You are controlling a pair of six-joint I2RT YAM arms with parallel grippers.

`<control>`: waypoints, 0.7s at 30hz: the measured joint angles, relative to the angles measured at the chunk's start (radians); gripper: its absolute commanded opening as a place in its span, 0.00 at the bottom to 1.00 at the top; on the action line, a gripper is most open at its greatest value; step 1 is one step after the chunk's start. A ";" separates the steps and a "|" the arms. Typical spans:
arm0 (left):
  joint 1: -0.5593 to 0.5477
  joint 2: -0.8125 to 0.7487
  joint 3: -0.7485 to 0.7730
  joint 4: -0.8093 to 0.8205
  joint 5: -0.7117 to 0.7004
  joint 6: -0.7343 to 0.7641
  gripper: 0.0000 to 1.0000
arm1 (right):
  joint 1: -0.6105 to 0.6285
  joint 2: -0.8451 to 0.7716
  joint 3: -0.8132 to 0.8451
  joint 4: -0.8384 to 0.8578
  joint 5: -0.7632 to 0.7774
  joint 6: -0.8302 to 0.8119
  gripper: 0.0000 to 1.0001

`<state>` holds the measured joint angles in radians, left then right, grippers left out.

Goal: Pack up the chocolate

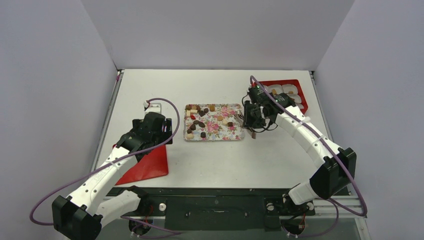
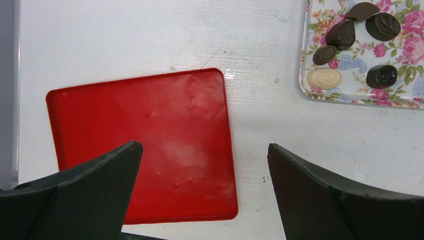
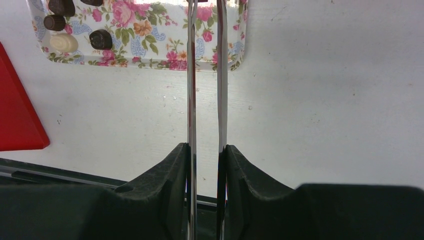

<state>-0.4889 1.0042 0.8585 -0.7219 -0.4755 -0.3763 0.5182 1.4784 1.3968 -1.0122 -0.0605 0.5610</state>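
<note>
Right gripper point(image 3: 205, 150): clamped on metal tongs point(image 3: 191, 75), whose blades reach over the right end of the flowered tray point(image 3: 150, 40).
Left gripper point(image 2: 202, 146): fingers wide apart, holding nothing, above the red lid point(image 2: 150, 130).
Chocolate point(image 1: 200, 122): scattered on the flowered tray, mid-table.

Open table point(image 1: 215, 160) separates red lid point(image 1: 147, 164) from tray point(image 1: 216, 139) (chocolate point(image 1: 201, 123) crowds its left).

The right gripper point(image 3: 205, 155) clamps a pair of metal tongs point(image 3: 191, 75), blades slightly apart, reaching over the near rim of a flower-patterned tray point(image 3: 150, 64) where dark and cream chocolates point(image 3: 100, 39) lie at left.
</note>
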 measured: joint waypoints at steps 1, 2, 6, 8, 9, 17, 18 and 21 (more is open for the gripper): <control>0.000 0.000 0.000 0.000 0.000 0.000 0.96 | -0.003 0.000 0.002 0.000 0.000 0.000 0.25; 0.000 0.000 0.000 0.000 0.000 0.000 0.96 | -0.009 0.000 0.005 0.000 0.000 0.000 0.25; 0.000 0.000 0.000 0.000 0.000 0.000 0.96 | -0.037 -0.001 0.013 0.000 -0.005 0.000 0.25; 0.000 0.000 0.000 0.000 0.000 0.000 0.96 | -0.056 -0.001 0.021 -0.001 -0.007 -0.001 0.25; 0.000 0.000 0.000 0.000 0.000 0.000 0.96 | -0.067 -0.001 0.027 -0.002 -0.008 -0.001 0.25; 0.000 0.000 0.000 0.000 0.000 0.000 0.96 | -0.191 -0.001 0.106 -0.005 -0.021 -0.015 0.25; 0.000 0.000 0.000 0.000 0.000 0.000 0.96 | -0.210 -0.001 0.114 -0.005 -0.023 -0.018 0.25; 0.000 0.000 0.000 0.000 0.000 0.000 0.96 | -0.275 0.000 0.137 -0.005 -0.027 -0.027 0.25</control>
<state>-0.4889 1.0046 0.8585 -0.7223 -0.4751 -0.3763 0.2432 1.4788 1.5341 -1.0172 -0.0879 0.5339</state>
